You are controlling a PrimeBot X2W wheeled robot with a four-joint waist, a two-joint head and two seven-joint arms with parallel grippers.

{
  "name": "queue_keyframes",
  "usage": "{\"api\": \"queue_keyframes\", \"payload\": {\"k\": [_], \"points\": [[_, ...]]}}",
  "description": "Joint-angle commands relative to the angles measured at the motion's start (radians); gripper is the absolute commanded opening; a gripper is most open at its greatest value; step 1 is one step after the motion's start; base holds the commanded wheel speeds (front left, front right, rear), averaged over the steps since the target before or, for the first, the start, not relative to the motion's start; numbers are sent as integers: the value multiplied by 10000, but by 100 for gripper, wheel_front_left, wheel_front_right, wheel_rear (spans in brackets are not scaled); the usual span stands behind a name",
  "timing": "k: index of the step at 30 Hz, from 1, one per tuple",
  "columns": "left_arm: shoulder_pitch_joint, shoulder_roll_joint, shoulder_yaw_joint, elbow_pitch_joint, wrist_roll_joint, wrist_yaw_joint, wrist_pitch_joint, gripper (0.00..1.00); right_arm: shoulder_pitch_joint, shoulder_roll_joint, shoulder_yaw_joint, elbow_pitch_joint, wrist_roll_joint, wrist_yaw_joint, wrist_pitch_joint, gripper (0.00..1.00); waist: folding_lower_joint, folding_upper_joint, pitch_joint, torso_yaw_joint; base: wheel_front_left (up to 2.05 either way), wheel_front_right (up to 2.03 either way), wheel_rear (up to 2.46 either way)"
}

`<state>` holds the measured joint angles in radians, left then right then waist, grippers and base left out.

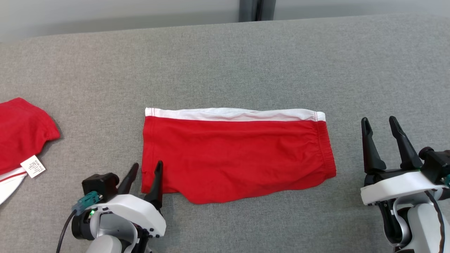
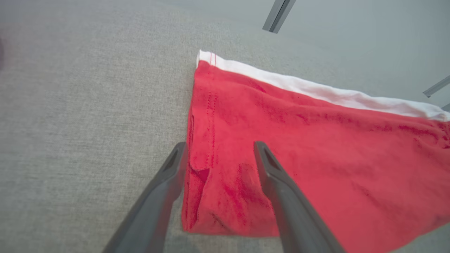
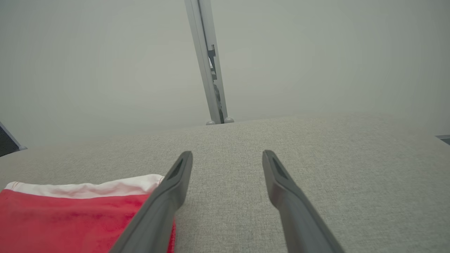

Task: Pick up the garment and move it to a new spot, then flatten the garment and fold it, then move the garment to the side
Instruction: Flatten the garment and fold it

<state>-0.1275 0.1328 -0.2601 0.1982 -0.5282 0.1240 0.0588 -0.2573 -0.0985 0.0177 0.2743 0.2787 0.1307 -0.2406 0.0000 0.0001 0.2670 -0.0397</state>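
The garment (image 1: 235, 158) is a red pair of shorts with a white band along its far edge, folded flat into a wide rectangle in the middle of the grey table. My left gripper (image 1: 147, 168) stands open over its near left corner, one finger on each side of the left edge, holding nothing. The left wrist view shows that corner of the garment (image 2: 299, 140) between and beyond the open left gripper (image 2: 219, 149). My right gripper (image 1: 379, 123) is open just right of the garment, above bare table. In the right wrist view the garment (image 3: 70, 214) lies left of the open right gripper (image 3: 227, 156).
A second red garment (image 1: 21, 133) with a white tag lies at the table's left edge. The grey fabric table (image 1: 246, 63) stretches back to a pale wall with a dark vertical post (image 1: 256, 10).
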Motion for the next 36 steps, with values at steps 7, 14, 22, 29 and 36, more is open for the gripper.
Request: {"api": "queue_keyframes", "payload": {"k": [7, 14, 22, 29, 36], "points": [[-524, 158, 491, -576, 754, 468, -1904, 100, 254, -98, -11, -240, -232, 3, 309, 100, 0, -1, -412, -32, 0, 0, 0], [-851, 630, 560, -771, 1482, 760, -2545, 100, 636, -122, -113, -535, -443, 3, 563, 100, 0, -1, -864, -17, 0, 0, 0], [-202, 1018, 604, -995, 1654, 969, -2444, 100, 1000, -100, -238, -870, -633, 3, 813, 100, 0, -1, -1163, 1, 0, 0, 0], [281, 1190, 531, -1098, 1619, 1032, -2122, 100, 1227, -46, -330, -1112, -724, 3, 982, 100, 0, -1, -1230, 76, 0, 0, 0], [235, 1216, 455, -1170, 1525, 1060, -1915, 100, 1314, 16, -407, -1211, -777, 3, 1046, 100, 0, -1, -1216, 155, 0, 0, 0]]}}
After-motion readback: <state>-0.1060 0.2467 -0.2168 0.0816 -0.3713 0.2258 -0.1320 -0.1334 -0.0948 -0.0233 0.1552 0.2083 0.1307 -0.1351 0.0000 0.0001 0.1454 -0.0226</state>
